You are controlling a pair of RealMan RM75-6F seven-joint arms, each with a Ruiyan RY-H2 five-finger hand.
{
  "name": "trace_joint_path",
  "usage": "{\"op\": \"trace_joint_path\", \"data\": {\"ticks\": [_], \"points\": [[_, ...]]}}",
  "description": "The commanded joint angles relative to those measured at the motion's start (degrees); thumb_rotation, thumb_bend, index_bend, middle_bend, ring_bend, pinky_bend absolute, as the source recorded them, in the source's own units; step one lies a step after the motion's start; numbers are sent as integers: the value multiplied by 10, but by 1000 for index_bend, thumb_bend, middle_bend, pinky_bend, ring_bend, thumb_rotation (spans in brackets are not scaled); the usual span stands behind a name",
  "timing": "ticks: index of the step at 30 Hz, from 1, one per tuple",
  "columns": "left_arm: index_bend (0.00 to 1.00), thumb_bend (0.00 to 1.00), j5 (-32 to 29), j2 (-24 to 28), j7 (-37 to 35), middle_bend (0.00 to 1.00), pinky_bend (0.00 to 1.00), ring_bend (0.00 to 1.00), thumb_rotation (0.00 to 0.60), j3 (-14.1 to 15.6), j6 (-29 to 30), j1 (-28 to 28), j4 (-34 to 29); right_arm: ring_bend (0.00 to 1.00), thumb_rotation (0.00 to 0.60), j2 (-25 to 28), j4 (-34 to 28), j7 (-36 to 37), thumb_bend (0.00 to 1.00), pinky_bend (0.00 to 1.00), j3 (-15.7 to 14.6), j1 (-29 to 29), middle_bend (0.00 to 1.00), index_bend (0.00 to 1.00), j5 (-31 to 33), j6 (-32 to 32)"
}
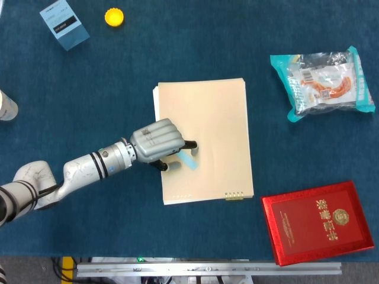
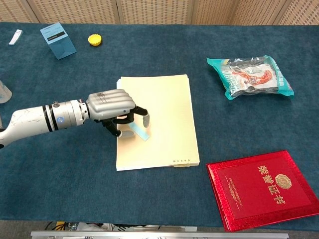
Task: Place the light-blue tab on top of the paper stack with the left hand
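Observation:
The cream paper stack (image 1: 213,118) (image 2: 164,104) lies in the middle of the blue table. A small light-blue tab (image 1: 189,160) (image 2: 140,132) lies flat on its lower left part. My left hand (image 1: 155,142) (image 2: 112,105) hovers at the stack's left edge, knuckles up and fingers apart. Its fingertips stand just left of and above the tab, and nothing is held between them. The right hand shows in neither view.
A red booklet (image 1: 320,220) lies at the front right and a snack packet (image 1: 323,83) at the back right. A light-blue box (image 1: 64,23) and a yellow cap (image 1: 114,17) sit at the back left. A white object (image 1: 6,106) pokes in at the left edge.

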Motion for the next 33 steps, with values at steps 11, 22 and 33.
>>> {"op": "trace_joint_path", "data": {"ticks": [11, 22, 33], "points": [[268, 292, -84, 50, 117, 899, 928, 944, 600, -61, -28, 23, -97, 419, 600, -2, 1, 4, 210, 513, -3, -3, 379, 238, -8, 6], [217, 207, -123, 37, 224, 898, 928, 949, 600, -85, -61, 38, -137, 422, 600, 1, 2, 9, 210, 513, -4, -9, 379, 238, -9, 14], [211, 204, -140, 19, 277, 900, 928, 955, 600, -102, -85, 39, -153, 427, 600, 4, 10, 20, 210, 514, -4, -14, 378, 238, -7, 18]]}}
